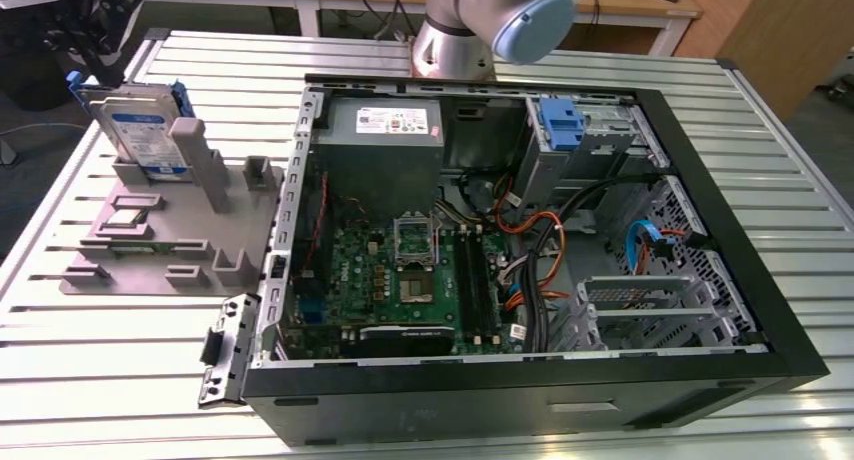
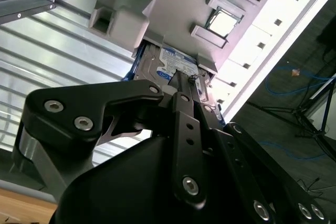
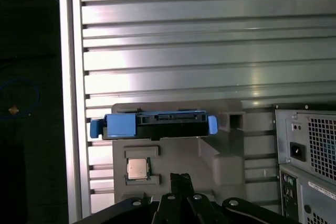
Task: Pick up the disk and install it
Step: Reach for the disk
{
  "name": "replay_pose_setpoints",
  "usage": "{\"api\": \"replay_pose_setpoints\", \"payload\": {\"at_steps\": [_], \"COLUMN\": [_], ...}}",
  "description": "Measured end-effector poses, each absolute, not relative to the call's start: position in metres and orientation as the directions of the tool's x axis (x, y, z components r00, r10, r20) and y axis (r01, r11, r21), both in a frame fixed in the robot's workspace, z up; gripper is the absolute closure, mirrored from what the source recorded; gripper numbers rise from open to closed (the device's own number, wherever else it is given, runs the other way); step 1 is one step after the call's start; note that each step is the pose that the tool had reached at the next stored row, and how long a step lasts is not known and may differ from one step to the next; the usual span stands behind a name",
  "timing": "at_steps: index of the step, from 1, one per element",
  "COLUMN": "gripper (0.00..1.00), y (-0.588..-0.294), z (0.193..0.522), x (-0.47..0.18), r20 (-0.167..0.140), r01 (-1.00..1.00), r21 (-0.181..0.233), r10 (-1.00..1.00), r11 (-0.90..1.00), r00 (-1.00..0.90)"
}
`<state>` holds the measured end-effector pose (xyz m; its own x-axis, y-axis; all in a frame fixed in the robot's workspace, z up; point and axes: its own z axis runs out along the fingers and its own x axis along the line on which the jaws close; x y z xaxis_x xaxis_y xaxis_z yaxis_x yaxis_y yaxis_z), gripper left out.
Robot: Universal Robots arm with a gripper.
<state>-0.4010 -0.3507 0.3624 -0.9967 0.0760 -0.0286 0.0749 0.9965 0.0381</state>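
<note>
Now, the gripper (image 2: 181, 80) hangs over the disk (image 2: 165, 61) in the second wrist view, its black links crossing the disk's label. Whether it is spread or pressed together I cannot tell, nor whether it touches the disk. In the first wrist view the gripper (image 3: 181, 181) sits apart from the disk (image 3: 155, 124), over the grey holder (image 3: 178, 150). The disk stands on edge in a slot of that holder, which lies on the ribbed metal table (image 3: 210, 40) beside the open case (image 1: 534, 240). The first wrist view gives the disk's narrow edge, dark between two blue rail ends, and the case's rear. The second gives its broad silver face with the white, blue-banded label. Both wrist views show a square chip (image 3: 137, 169) seated in the holder near the disk. The exterior view has the disk (image 1: 134, 130) upright at the holder's end farthest from the camera, on the exterior view's left of the case, and the arm (image 1: 461, 30) rising behind the case.
</note>
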Motion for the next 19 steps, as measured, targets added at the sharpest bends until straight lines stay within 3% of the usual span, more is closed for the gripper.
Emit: {"api": "replay_pose_setpoints", "payload": {"at_steps": [19], "gripper": [0.89], "y": [-0.324], "z": [0.347], "x": [-0.413], "r20": [-0.029], "r01": [0.075], "r21": [0.033], "r10": [0.076], "r11": [0.997], "r00": [-0.997]}}
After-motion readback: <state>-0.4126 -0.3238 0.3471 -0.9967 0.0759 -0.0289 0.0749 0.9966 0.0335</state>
